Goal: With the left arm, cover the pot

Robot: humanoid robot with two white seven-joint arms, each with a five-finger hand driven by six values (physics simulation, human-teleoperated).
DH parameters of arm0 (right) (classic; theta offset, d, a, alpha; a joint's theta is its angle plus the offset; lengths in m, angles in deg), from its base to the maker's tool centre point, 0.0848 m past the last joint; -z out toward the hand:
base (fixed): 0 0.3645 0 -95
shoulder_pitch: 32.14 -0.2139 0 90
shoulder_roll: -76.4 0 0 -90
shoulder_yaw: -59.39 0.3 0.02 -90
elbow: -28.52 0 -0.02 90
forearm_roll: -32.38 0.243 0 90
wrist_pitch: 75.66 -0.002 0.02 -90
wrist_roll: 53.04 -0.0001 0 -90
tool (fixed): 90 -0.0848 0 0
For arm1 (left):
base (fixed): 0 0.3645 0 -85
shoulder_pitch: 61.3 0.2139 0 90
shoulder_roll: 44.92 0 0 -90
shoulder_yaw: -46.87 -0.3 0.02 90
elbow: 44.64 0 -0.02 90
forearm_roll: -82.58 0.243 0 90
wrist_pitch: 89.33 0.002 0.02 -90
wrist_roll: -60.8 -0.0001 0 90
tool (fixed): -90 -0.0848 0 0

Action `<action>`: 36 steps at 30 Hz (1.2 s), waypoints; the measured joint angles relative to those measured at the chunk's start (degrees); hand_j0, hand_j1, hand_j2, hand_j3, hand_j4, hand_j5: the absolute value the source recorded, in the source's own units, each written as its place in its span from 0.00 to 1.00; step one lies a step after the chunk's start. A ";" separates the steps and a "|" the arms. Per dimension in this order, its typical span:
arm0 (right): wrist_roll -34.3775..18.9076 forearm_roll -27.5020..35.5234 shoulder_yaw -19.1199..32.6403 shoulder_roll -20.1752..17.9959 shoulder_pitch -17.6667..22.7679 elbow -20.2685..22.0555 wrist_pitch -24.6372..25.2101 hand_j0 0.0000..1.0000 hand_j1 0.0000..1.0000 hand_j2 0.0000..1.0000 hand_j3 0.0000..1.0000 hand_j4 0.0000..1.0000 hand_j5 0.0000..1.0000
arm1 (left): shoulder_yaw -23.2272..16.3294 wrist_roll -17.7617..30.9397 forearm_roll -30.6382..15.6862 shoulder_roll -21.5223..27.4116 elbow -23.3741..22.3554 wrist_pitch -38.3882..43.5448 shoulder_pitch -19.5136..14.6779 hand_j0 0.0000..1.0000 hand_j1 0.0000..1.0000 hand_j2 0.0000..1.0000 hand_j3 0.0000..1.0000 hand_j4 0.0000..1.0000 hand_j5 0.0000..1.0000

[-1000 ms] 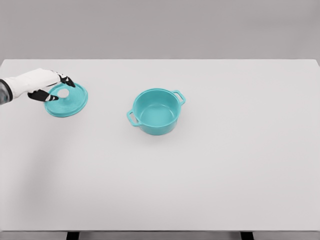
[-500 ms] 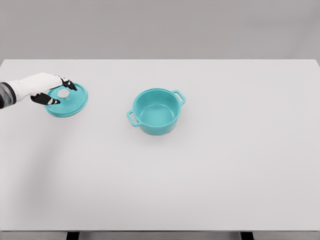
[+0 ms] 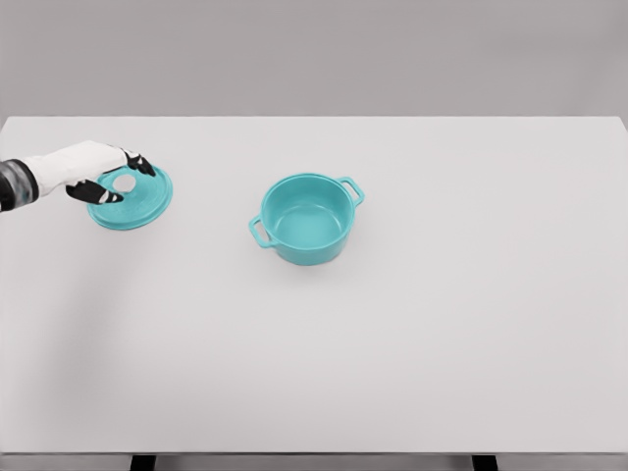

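Pot (image 3: 306, 218), teal and two-handled, stands uncovered and upright near the middle of a white table (image 3: 412, 343), its inside bare. Its matching lid (image 3: 132, 199) lies well apart from it at the far left of the table, round knob (image 3: 125, 183) facing up. The robot's left hand (image 3: 86, 169) reaches in from the left edge and sits over the lid, its dark-tipped fingers (image 3: 137, 162) curled on either side of the knob; thumb below it, the others above. Whether they have truly clamped the knob or only bracket it cannot be told from this view, though contact looks close.

By the look of things, the job is in its early stage: the lid seems to rest on the table, not yet raised, and the pot has nothing on it. What remains is to secure the knob, lift the lid, carry it rightward across the open stretch of table, and lower it squarely onto the rim.

Count: one pot, one lid, one hand in view. The right arm does not appear.
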 measured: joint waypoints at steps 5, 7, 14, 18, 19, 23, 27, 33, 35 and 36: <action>0.00 0.00 0.00 0.00 0.00 0.00 0.00 1.00 1.00 1.00 1.00 1.00 1.00 | 0.04 -0.01 0.12 -0.40 -1.09 0.01 -0.53 0.72 0.72 0.72 0.72 0.72 0.72; 0.00 0.00 0.00 0.00 0.00 0.00 0.00 1.00 1.00 1.00 1.00 1.00 1.00 | 0.02 -0.01 0.27 -0.64 -1.71 0.01 -0.70 0.72 0.72 0.72 0.72 0.72 0.72; 0.00 0.00 0.00 0.00 0.00 0.00 0.00 1.00 1.00 1.00 1.00 1.00 1.00 | -0.05 -0.01 0.47 -1.17 -2.92 0.00 -0.88 0.72 0.72 0.72 0.72 0.72 0.72; 0.00 0.00 0.00 0.00 0.00 0.00 0.00 1.00 1.00 1.00 1.00 1.00 1.00 | -0.09 -0.02 0.62 -1.68 -3.03 0.00 -1.05 0.72 0.72 0.72 0.72 0.72 0.72; 0.00 0.00 0.00 0.00 0.00 0.00 0.00 1.00 1.00 1.00 1.00 1.00 1.00 | -0.09 -0.02 0.69 -1.73 -3.04 0.00 -1.05 0.72 0.72 0.72 0.72 0.72 0.72; 0.00 0.00 0.00 0.00 0.00 0.00 0.00 1.00 1.00 1.00 1.00 1.00 1.00 | -0.10 -0.02 0.84 -1.82 -3.45 0.00 -1.41 0.71 0.71 0.71 0.71 0.71 0.71; 0.00 0.00 0.00 0.00 0.00 0.00 0.00 1.00 1.00 1.00 1.00 1.00 1.00 | -0.10 -0.02 0.89 -1.79 -4.00 0.01 -1.67 0.71 0.71 0.71 0.71 0.71 0.71; 0.00 0.00 0.00 0.00 0.00 0.01 0.00 1.00 1.00 1.00 1.00 1.00 1.00 | -0.09 -0.02 1.77 -1.78 -5.21 0.00 -2.11 0.67 0.67 0.67 0.67 0.67 0.67; 0.00 0.00 0.00 0.00 0.00 0.00 0.00 1.00 1.00 1.00 1.00 1.00 1.00 | -0.08 -0.02 1.87 -1.79 -5.41 0.00 -2.11 0.67 0.67 0.67 0.67 0.67 0.67; 0.00 0.00 0.00 0.00 0.00 0.00 0.00 1.00 1.00 1.00 1.00 1.00 1.00 | -0.08 -0.02 1.87 -1.80 -5.47 0.01 -2.11 0.67 0.67 0.67 0.67 0.67 0.67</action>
